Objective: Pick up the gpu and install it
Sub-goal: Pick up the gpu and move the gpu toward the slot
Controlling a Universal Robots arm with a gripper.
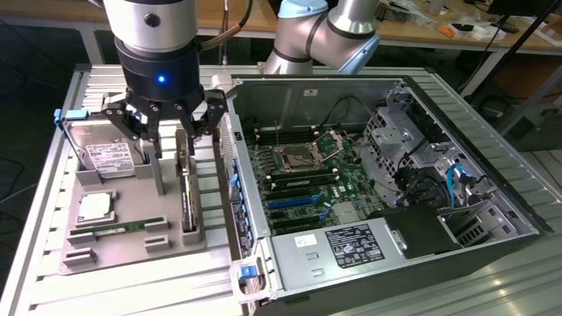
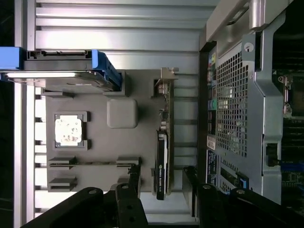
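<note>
The claw [image 1: 178, 141] hides one end of the gpu [image 1: 187, 197]; the hard drive [image 1: 107, 157] label is unreadably small.

Robotics lab, PC-assembly test cell.
Industrial robot arm [image 1: 325, 33] w/ dark multi-finger hand [image 1: 171, 141] over slotted alu bench [image 1: 105, 283]; open PC tower [image 1: 307, 92], bare mobo [image 1: 307, 184] showing; grey jig tray [image 1: 131, 197] w/ loose comp. parts set in moulded slots; wooden benches [image 1: 412, 36] at back w/ clutter & cables; blue status LED [image 1: 160, 79] lit on the wrist unit.

Cool dim light, bright glare on ribbed table [image 2: 118, 28], dark edges
</note>
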